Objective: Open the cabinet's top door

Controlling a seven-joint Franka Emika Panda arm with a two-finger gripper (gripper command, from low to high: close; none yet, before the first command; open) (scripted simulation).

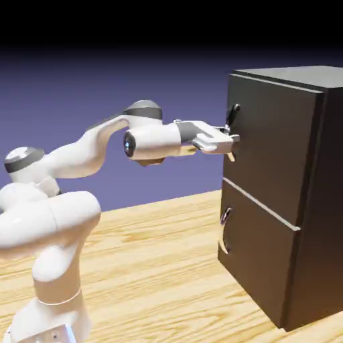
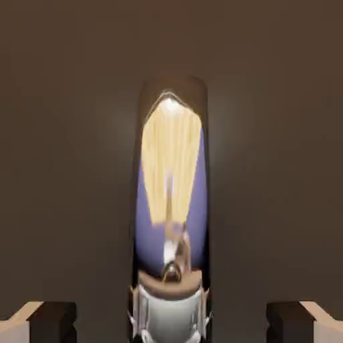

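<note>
A simulated lab-like scene: a white robot arm [image 1: 154, 142] rises beside a wood-grain tabletop [image 1: 147, 248] carrying a dark cabinet [image 1: 268, 147], before a plain blue-violet backdrop [image 1: 187, 87].

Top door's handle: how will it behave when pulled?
Handle likely stiff: it holds a smooth curve. Possibly slippery, given its mirror-like polish. Probably won't roll or come loose; it looks fixed to the top door.

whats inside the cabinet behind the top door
Nothing of the inside shows: the top door is closed and covers it. Only the door's dark outer face and its curved silver handle can be seen.
</note>
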